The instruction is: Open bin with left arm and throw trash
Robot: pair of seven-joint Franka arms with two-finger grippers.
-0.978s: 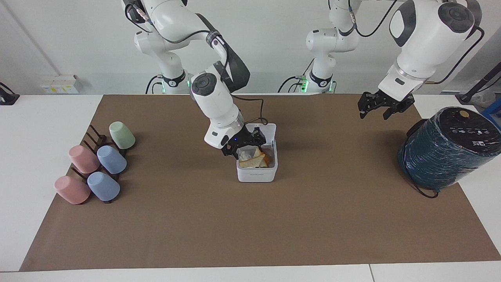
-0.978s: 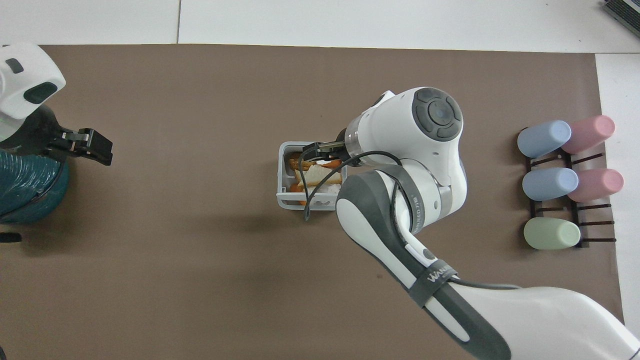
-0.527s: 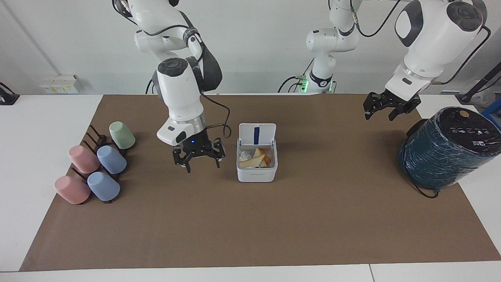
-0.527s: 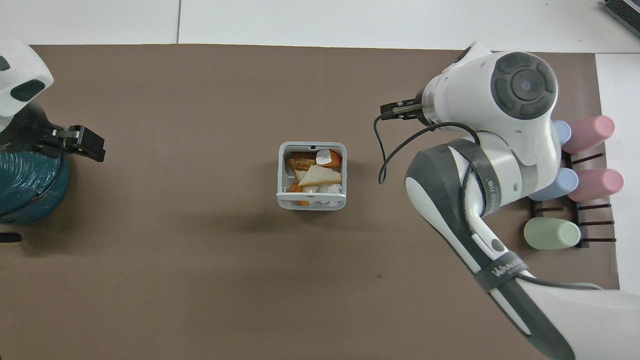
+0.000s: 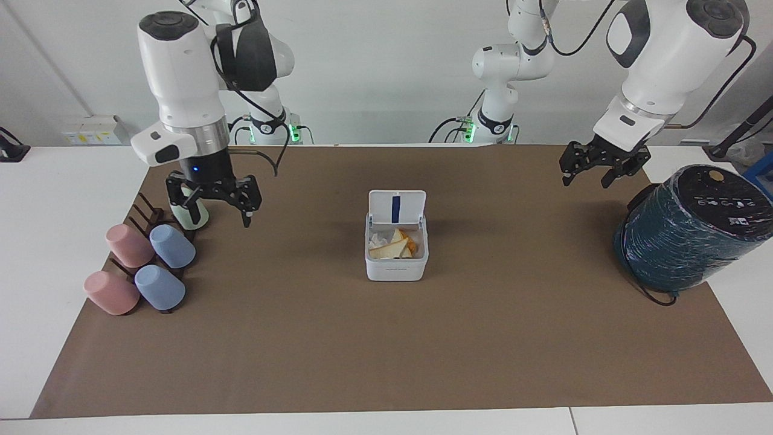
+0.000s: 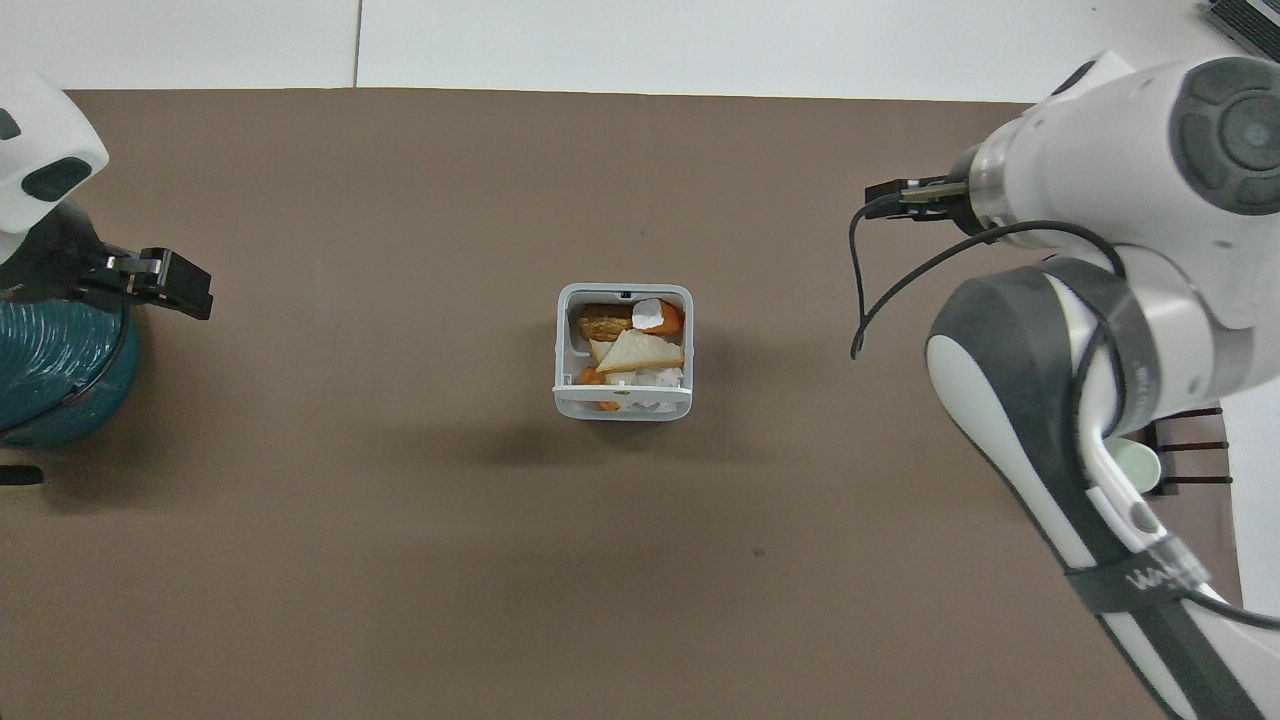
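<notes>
The white bin (image 5: 395,267) stands mid-mat with its lid (image 5: 397,208) upright and open, the blue stripe showing. It also shows in the overhead view (image 6: 561,350). Inside lie the trash pieces: pale bread wedges (image 5: 388,248) (image 6: 640,352) and an orange piece (image 5: 413,245) (image 6: 673,318). My left gripper (image 5: 584,180) (image 6: 165,282) hangs open and empty in the air beside the dark-teal cylinder. My right gripper (image 5: 218,217), with the blue wrist light, is open and empty in the air between the bin and the cup rack; in the overhead view the arm hides most of the rack.
A dark-teal wrapped cylinder (image 5: 694,226) (image 6: 50,370) lies at the left arm's end of the table. At the right arm's end a dark rack (image 5: 145,211) holds pink cups (image 5: 128,244), blue cups (image 5: 172,246) and a green cup (image 5: 188,216).
My right gripper has left the bin and swung up and away toward the cup rack, empty. The trash stays in the bin. The left gripper has barely moved.
</notes>
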